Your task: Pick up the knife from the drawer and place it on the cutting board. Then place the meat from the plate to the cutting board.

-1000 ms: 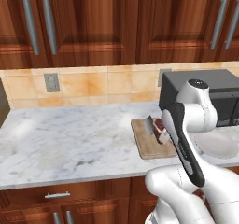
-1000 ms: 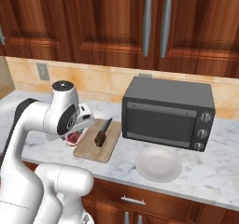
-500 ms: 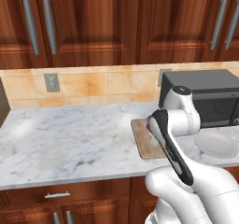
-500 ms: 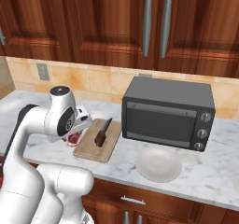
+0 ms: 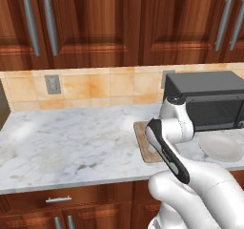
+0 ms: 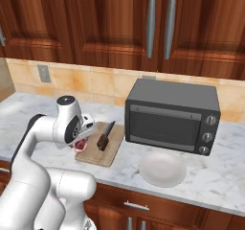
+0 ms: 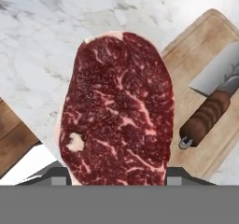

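The meat [image 7: 119, 111], dark red with pale marbling, hangs in my gripper [image 7: 119, 171], which is shut on it; the steak covers the fingertips. In the right base view the gripper [image 6: 82, 142] holds the meat [image 6: 80, 145] just over the left end of the cutting board [image 6: 109, 151]. The knife [image 6: 105, 136] lies on the board, handle toward me. From the hand, the knife [image 7: 212, 104] shows to the right on the board [image 7: 200, 55]. The white plate [image 6: 162, 168] sits bare to the right of the board. My arm hides most of the board [image 5: 142, 138] in the left base view.
A dark toaster oven [image 6: 170, 116] stands behind the plate, close to the board's right end. Marble counter [image 5: 71, 142] stretches away to the left. A shut drawer front [image 6: 136, 206] lies below the counter edge, and tall cabinet doors [image 5: 95, 23] hang above.
The arm has folded lower and the hand with the meat has sunk slightly toward the board's left end. Knife, board and plate have not moved.
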Controlling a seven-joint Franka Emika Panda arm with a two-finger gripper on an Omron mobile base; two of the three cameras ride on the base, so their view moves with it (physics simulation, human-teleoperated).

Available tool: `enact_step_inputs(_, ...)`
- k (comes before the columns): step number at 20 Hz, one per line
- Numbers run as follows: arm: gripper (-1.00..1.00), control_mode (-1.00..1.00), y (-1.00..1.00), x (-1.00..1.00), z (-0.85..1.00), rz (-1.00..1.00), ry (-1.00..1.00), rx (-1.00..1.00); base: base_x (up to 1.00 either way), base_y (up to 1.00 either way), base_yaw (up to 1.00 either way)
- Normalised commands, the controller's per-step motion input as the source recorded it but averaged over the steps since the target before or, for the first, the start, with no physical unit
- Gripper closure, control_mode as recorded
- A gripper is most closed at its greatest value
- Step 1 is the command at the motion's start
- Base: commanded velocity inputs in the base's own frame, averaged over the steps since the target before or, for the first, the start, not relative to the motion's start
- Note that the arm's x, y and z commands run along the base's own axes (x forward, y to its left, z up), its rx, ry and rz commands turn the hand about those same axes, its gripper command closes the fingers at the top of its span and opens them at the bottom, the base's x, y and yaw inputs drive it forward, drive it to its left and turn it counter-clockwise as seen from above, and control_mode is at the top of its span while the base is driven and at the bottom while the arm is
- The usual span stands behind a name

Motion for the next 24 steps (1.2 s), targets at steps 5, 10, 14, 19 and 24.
enact_step_inputs(5,1.0,-1.0,0.0,0.28,-0.43,0.0,0.0,0.0,0.0,0.0,0.0)
enact_step_inputs(10,1.0,-1.0,-0.04,0.42,-0.37,0.0,0.0,0.0,0.0,0.0,0.0)
enact_step_inputs(14,1.0,-1.0,-0.1,0.44,-0.4,0.0,0.0,0.0,0.0,0.0,0.0)
enact_step_inputs(19,1.0,-1.0,-0.07,0.26,-0.48,0.0,0.0,0.0,0.0,0.0,0.0)
enact_step_inputs(24,1.0,-1.0,-0.05,0.05,-0.48,0.0,0.01,0.0,0.0,0.0,0.0)
